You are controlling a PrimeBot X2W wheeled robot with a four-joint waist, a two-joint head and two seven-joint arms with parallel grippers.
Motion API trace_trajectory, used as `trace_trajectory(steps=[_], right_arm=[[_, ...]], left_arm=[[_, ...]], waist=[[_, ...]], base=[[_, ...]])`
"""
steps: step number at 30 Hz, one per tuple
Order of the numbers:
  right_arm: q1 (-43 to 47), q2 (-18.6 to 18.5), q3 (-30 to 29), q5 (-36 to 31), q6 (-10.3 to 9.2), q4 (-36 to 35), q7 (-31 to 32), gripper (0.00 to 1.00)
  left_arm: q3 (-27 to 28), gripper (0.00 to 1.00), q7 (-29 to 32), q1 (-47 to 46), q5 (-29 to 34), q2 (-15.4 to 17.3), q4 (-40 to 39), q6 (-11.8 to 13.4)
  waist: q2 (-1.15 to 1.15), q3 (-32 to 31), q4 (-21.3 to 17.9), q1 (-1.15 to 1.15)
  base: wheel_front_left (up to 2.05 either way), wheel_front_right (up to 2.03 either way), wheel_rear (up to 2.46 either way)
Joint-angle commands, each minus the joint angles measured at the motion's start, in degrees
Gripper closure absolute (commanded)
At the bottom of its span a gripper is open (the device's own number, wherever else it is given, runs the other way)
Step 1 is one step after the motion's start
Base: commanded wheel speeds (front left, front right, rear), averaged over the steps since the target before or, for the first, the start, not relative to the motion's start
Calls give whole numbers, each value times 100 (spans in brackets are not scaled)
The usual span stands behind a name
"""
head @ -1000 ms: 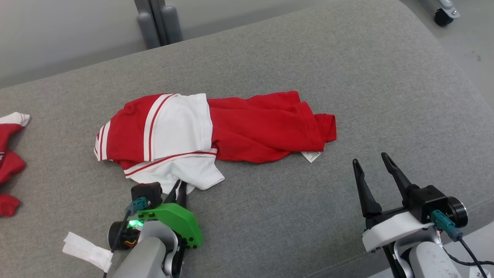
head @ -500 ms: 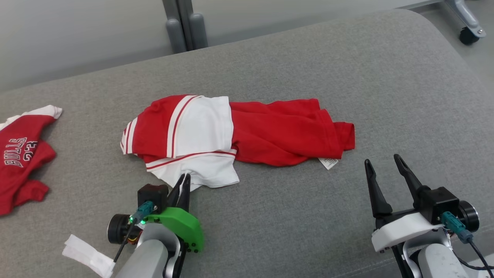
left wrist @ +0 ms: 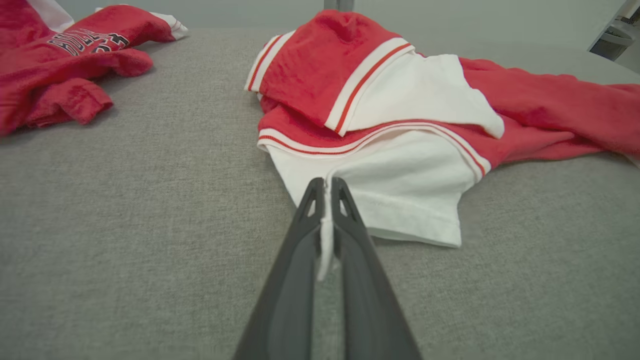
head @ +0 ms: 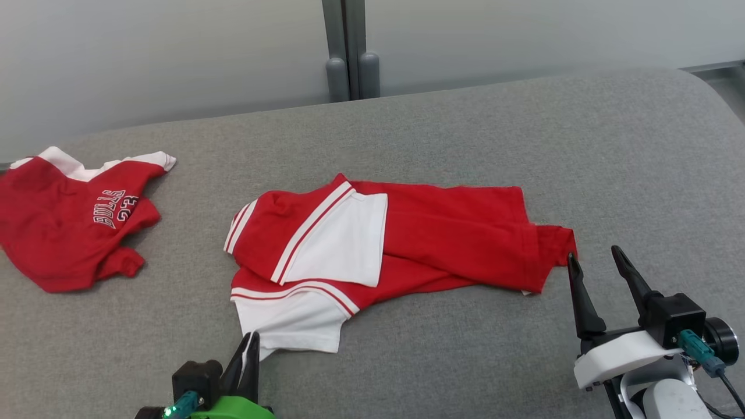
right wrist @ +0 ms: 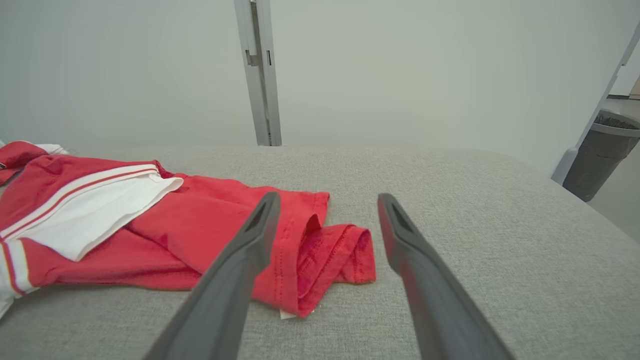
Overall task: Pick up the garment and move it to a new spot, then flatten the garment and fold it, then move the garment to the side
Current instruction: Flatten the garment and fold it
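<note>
A red and white garment [head: 407, 244] lies crumpled across the middle of the grey cushion [head: 465, 134]. Its white sleeve reaches toward me, its red body runs to the right. My left gripper [head: 251, 338] is shut on the sleeve's white hem at the bottom of the head view. The left wrist view shows a strip of white cloth pinched between the fingers of this gripper [left wrist: 327, 182], with the garment [left wrist: 400, 150] just beyond. My right gripper [head: 593, 254] stands open beside the garment's red end. In the right wrist view the folded red hem of the garment [right wrist: 200, 235] lies between and behind the open right gripper [right wrist: 328, 197].
A second red jersey [head: 64, 233] with "BULLS 23" lettering lies at the cushion's left, also seen as a red jersey [left wrist: 60, 60] from the left wrist. A grey post [head: 349, 52] stands behind the cushion. A grey bin [right wrist: 600, 155] sits off its right end.
The head camera has swung left and up. My left gripper has closed fully on the white sleeve hem and drawn that sleeve out toward me. The right gripper stays open.
</note>
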Motion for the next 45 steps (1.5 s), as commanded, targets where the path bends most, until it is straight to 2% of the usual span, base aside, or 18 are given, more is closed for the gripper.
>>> trace_trajectory(steps=[1, 5, 7, 8, 10, 24, 32, 39, 45], right_arm=[[74, -22, -16, -42, -6, 20, -4, 0], [63, -23, -11, -66, -6, 36, -4, 0], [43, -22, 4, -90, -6, 41, -4, 0], [37, -22, 3, -102, -6, 40, -4, 0], [29, -22, -5, -121, -6, 39, -4, 0], [64, -22, -55, -237, -6, 78, -4, 0], [-614, -23, -67, -795, -6, 284, -4, 0], [-1825, -81, -357, -1531, -6, 1396, 187, 0], [-2697, -396, -426, -1438, -6, 2480, 915, 0]], left_arm=[[18, 100, 35, 129, -54, 36, -88, 27], [18, 100, 48, 225, -140, 7, -163, 32], [25, 51, -26, 205, -129, -23, -149, 12], [39, 0, -63, 185, -128, -46, -150, 0], [150, 0, -166, 91, -81, -127, -229, 19], [715, 0, -240, 144, 581, -545, -568, -424], [920, 0, -241, 76, 802, -762, -491, -662], [995, 0, -240, -60, 947, -900, -562, -811], [991, 0, -235, -206, 1025, -948, -621, -889]], waist=[[0, -71, 76, 0], [0, -72, 61, 0], [0, -69, 31, 0], [0, -69, 21, 0], [0, -69, 4, 0], [0, -257, 27, 0], [0, -75, 288, 0], [0, 260, 612, 0], [0, 597, 932, 0]], base=[[0, 0, 0], [0, 0, 0], [0, 0, 0], [0, 0, 0], [0, 0, 0], [0, 0, 0], [0, 0, 0], [0, 0, 0], [0, 0, 0]])
